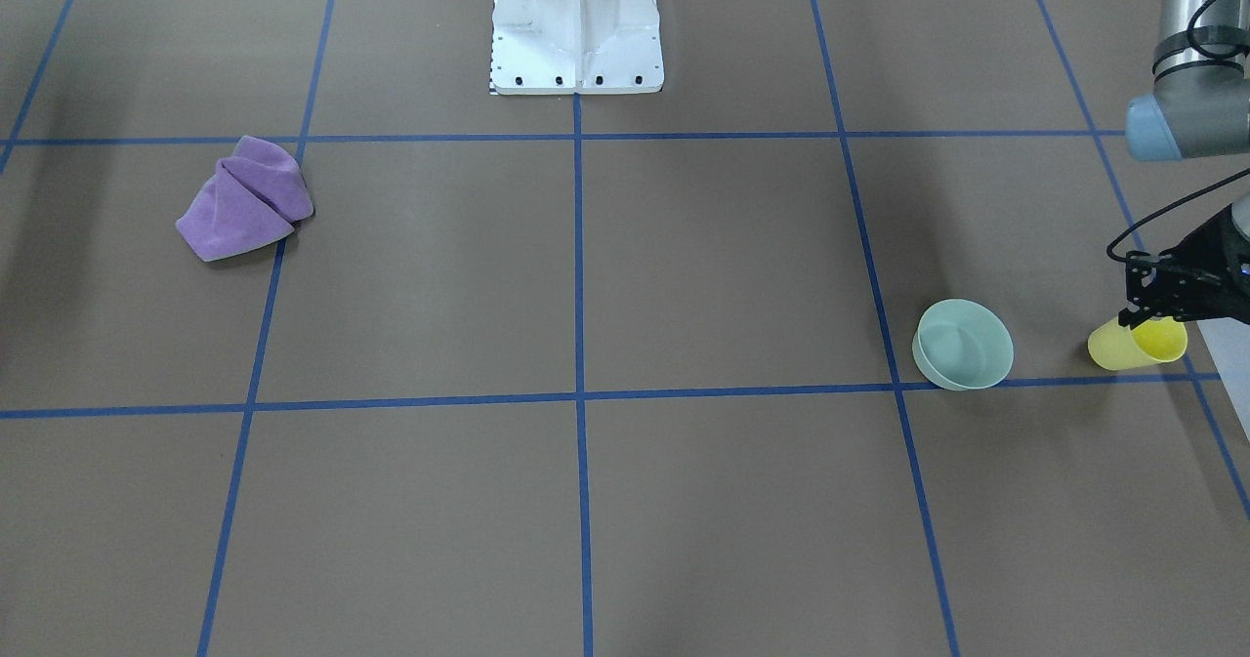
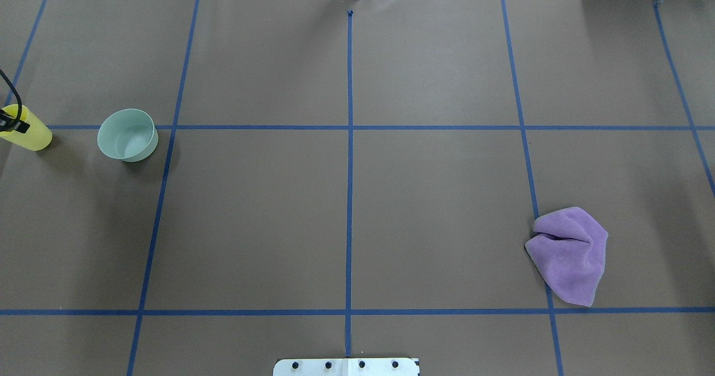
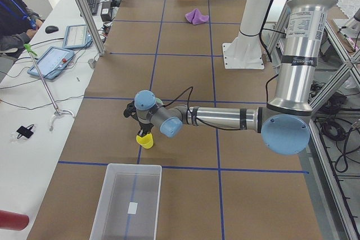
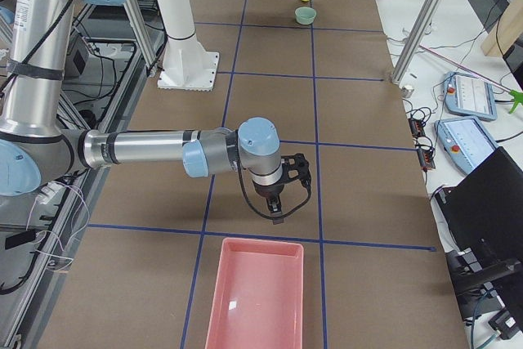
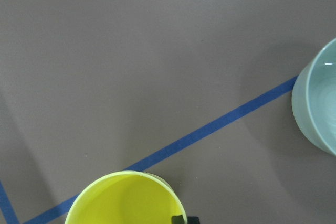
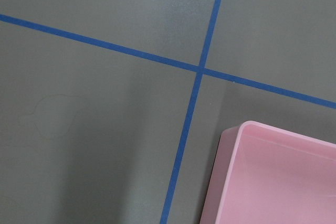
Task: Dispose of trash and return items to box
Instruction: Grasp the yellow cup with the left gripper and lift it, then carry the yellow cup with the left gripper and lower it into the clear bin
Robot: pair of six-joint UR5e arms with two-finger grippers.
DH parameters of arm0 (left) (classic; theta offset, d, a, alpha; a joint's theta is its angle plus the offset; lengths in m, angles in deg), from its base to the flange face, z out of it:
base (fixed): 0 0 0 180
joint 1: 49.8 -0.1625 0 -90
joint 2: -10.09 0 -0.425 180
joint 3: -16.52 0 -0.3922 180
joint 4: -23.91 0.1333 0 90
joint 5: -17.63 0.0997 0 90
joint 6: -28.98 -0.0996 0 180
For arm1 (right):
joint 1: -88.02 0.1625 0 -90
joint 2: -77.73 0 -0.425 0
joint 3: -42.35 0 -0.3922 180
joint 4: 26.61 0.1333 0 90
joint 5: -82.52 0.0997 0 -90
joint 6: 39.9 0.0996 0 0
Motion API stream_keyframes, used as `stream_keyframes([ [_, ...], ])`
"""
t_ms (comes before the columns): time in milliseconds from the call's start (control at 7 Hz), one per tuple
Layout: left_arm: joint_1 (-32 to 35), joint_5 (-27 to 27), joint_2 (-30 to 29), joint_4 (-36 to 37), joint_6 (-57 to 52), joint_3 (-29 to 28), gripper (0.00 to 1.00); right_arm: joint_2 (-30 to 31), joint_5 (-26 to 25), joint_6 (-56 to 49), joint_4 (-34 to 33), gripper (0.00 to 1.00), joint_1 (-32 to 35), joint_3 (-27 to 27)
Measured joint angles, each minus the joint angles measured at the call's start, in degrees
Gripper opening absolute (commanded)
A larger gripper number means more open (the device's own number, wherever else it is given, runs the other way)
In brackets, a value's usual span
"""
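Plastic like this yellow cup (image 1: 1133, 347) looks light, stiff and a little slick, so a pinch across the rim, one finger inside and one outside, should carry it. Too hard a squeeze could flex the wall and let it pop free. The left gripper (image 1: 1145, 320) appears to have it that way, with its jaws narrowed onto the lip and the cup tilted. The cup is just beside the green bowl (image 1: 964, 345), on the side away from the purple cloth (image 1: 246, 200), which lies well apart from the bowl toward the other end. The clear box (image 3: 115, 195) sits near, past the cup from the bowl. The right gripper (image 4: 278, 202) hangs far from the bowl, near the pink bin (image 4: 245, 300); how wide its jaws stand cannot be told.
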Motion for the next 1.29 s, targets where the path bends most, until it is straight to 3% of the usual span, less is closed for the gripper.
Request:
stream_keyframes([
  [429,9.56,-1.84,-0.25,8.38,-1.87,3.48,0.00,0.00,0.18,0.00,-0.08,1.00,0.00,0.04],
  [857,19.35,0.88,-5.11,23.98,-20.78,3.29,0.00,0.02,0.22,0.04,-0.09,1.00,0.00,0.04],
  [1143,22.78,4.62,-7.75,27.01,-33.21,-4.06,0.00,0.08,0.15,0.01,-0.08,1.00,0.00,0.10],
  [1286,23.56,5.07,-9.43,23.83,-38.11,-11.67,0.00,0.08,0.09,-0.02,-0.03,1.00,0.00,0.12],
])
